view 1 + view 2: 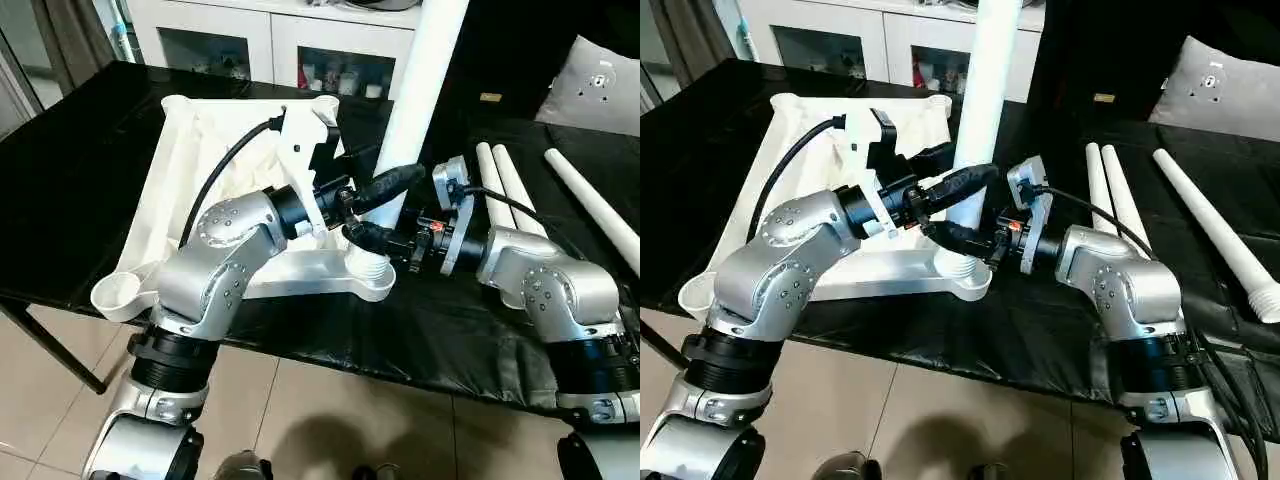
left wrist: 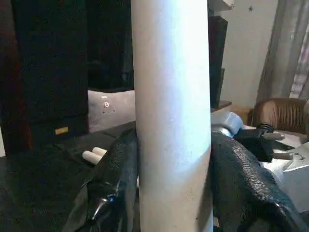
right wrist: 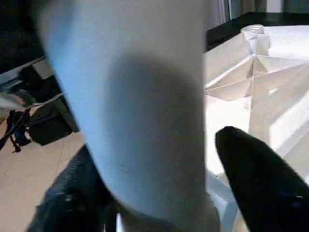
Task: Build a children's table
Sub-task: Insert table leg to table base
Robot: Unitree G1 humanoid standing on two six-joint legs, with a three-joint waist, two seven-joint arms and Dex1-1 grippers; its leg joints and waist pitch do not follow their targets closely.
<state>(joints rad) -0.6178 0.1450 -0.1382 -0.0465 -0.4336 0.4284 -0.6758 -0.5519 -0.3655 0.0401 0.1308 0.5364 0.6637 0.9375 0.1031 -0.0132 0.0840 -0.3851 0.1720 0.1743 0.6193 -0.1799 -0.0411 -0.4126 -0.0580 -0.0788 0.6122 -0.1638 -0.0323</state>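
Observation:
The children's table top (image 1: 200, 170) lies upside down on the black work table, ribbed side up. One white leg (image 1: 425, 80) stands upright in the top's near right corner socket (image 1: 372, 275). My left gripper (image 1: 395, 195) is shut on this leg a little above the socket. In the left wrist view both black fingers (image 2: 120, 183) press against its sides. My right gripper (image 1: 962, 240) reaches in from the right, lower on the same leg. Its jaws stand open around the tube, with one finger (image 3: 256, 183) clear of it.
Two spare legs (image 1: 505, 185) lie side by side on the black cover to the right, and a third (image 1: 590, 205) lies farther right. A grey cushion (image 1: 595, 85) sits at the back right. A white glass-door cabinet (image 1: 270, 40) stands behind the table.

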